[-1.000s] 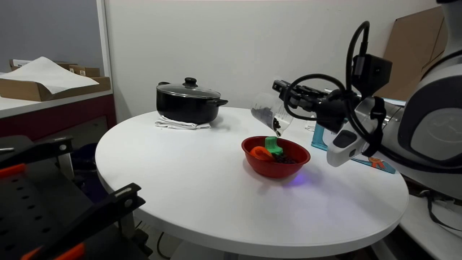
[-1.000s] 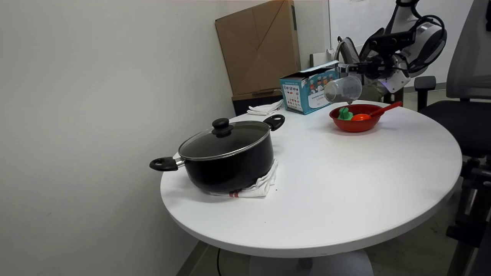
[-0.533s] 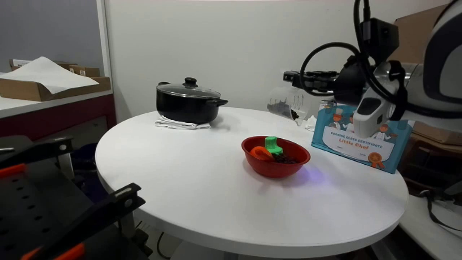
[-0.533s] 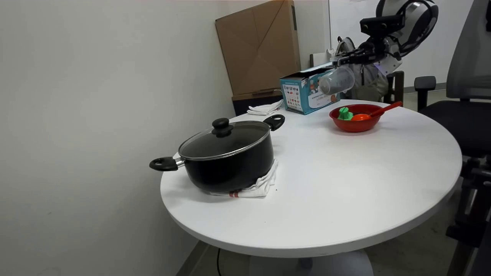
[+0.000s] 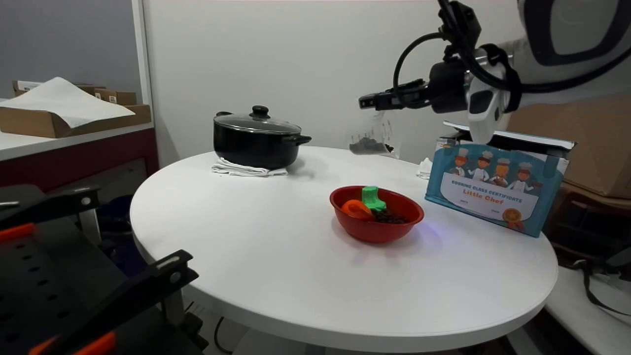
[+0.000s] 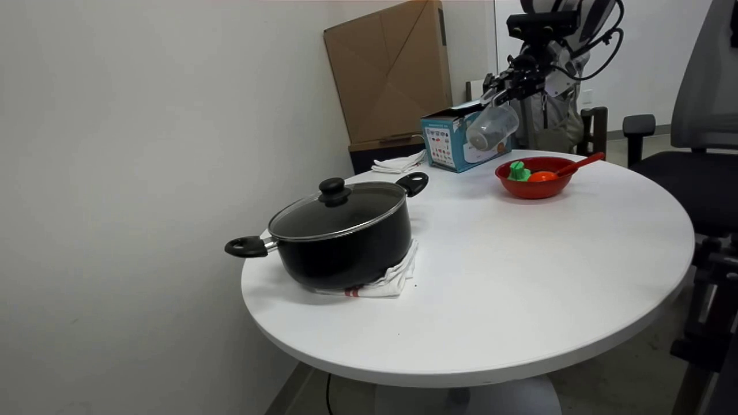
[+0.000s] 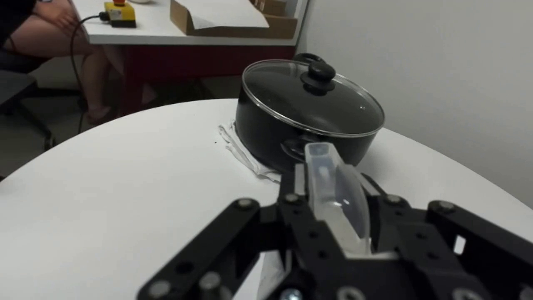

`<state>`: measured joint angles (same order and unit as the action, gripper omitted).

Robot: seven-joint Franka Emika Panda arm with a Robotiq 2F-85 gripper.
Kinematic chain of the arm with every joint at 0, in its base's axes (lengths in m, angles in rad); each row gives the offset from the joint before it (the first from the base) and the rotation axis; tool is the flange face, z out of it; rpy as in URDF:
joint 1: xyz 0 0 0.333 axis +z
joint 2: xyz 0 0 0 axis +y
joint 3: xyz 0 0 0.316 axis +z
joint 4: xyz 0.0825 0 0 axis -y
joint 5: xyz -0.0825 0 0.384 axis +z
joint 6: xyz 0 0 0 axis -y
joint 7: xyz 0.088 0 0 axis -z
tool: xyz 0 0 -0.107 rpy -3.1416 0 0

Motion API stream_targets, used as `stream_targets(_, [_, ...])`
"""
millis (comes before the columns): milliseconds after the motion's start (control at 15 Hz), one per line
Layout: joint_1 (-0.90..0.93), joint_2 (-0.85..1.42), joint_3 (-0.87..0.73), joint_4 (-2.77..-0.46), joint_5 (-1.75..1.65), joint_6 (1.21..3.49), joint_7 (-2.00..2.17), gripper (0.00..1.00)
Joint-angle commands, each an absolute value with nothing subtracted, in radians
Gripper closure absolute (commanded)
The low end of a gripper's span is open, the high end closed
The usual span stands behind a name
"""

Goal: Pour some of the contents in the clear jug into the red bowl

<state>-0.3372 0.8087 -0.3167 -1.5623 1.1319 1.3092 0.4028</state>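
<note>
My gripper (image 5: pixel 367 102) is shut on the handle of the clear jug (image 5: pixel 378 127); it also shows in an exterior view (image 6: pixel 493 95). In the wrist view the jug's handle (image 7: pixel 322 166) stands between the fingers. The jug lies nearly on its side in the air, its mouth turned toward the arm. Its dark contents (image 5: pixel 367 146) rest along the lower wall, some near the mouth. The red bowl (image 5: pixel 367 230) stands on the table, holding an orange piece, a green piece and dark grains. The jug (image 6: pixel 494 128) is apart from the bowl (image 6: pixel 533 189), on its wall side.
A black lidded pot (image 5: pixel 256 145) stands on a folded white cloth (image 6: pixel 398 282) on the round white table (image 5: pixel 276 276). A blue box (image 5: pixel 488 182) stands near the table edge on the arm's side. Another white cloth (image 6: pixel 398 163) lies beside that box. A wall borders the table.
The jug was tipped mouth-down above the bowl's rim a second ago. It has moved away from the bowl toward the wall and turned more level. The bowl has not moved.
</note>
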Motion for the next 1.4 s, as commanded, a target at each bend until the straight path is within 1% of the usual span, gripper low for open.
stream_targets(0, [-0.221,0.663,-0.318,-1.696,1.013,1.455,0.352,0.88])
stream_targets(400, [-0.045,0.463,-0.267,-1.889,0.795,1.741,0.366,0.88])
stream_targets(600, [0.014,0.393,-0.225,-1.997,0.668,1.910,0.373,0.88])
stream_targets(1067, [0.085,0.342,-0.130,-2.280,0.382,2.378,0.387,0.88])
stream_targets(1333, [0.142,0.358,-0.124,-2.441,0.208,2.671,0.438,0.88])
